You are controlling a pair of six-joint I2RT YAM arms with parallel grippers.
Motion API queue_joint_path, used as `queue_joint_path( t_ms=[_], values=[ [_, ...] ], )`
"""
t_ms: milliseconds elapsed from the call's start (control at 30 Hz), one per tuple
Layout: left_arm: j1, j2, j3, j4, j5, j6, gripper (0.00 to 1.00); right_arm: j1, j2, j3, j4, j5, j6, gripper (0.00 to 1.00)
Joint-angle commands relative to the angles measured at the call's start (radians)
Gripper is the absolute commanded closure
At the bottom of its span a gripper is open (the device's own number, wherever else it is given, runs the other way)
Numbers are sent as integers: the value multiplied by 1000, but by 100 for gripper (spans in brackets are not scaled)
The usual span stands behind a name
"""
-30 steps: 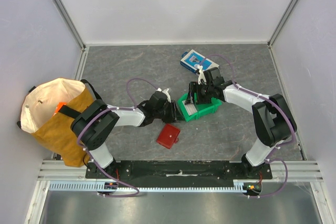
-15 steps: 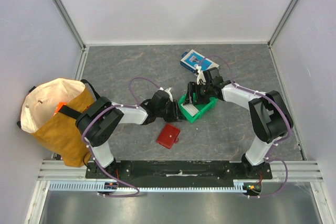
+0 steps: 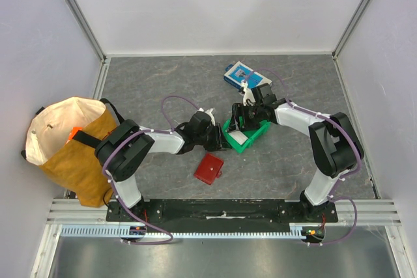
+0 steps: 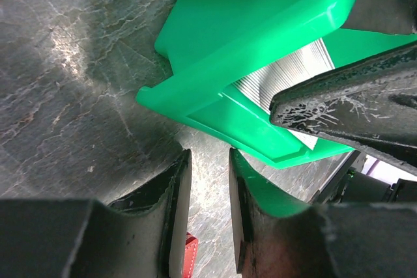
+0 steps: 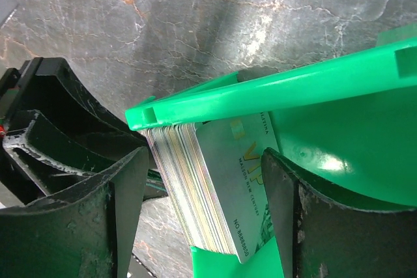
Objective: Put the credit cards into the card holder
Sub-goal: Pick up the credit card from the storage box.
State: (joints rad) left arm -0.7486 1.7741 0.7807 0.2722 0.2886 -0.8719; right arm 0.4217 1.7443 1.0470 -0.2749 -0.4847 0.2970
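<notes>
Plainly, white walls (image 3: 215,4) box a grey marbled tabletop (image 3: 163,83) bearing the card holder (image 3: 209,169).

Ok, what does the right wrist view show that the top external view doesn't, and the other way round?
Only the right wrist: the credit cards as a stack standing on edge, with VIP print on the front one. Only the top external: the red card holder, the blue-and-white box and the tan bag. Both: the green bin, with the right pincer at it.

Glossy plastic bin (image 5: 293,86), smooth cards (image 5: 238,167)
</notes>
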Motion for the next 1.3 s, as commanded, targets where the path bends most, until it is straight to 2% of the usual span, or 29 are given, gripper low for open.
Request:
queue_joint_path(
  t_ms=[0,233,533,967,1267],
  values=[
    [-5,-13,31,-25,-49,36,64,6,-20,65,-69,63,-48,22],
    [2,-31,40,-67,-69,62,65,5,-2,131,-130,52,-108,21],
    [25,-15,80,-102,-62,85,65,5,-8,99,-152,-8,-128,21],
    [52,30,155,-140,-57,97,65,5,-8,93,-155,-77,-114,25],
    [64,47,173,-153,-54,102,65,5,-37,84,-156,-66,-104,30]
  ],
)
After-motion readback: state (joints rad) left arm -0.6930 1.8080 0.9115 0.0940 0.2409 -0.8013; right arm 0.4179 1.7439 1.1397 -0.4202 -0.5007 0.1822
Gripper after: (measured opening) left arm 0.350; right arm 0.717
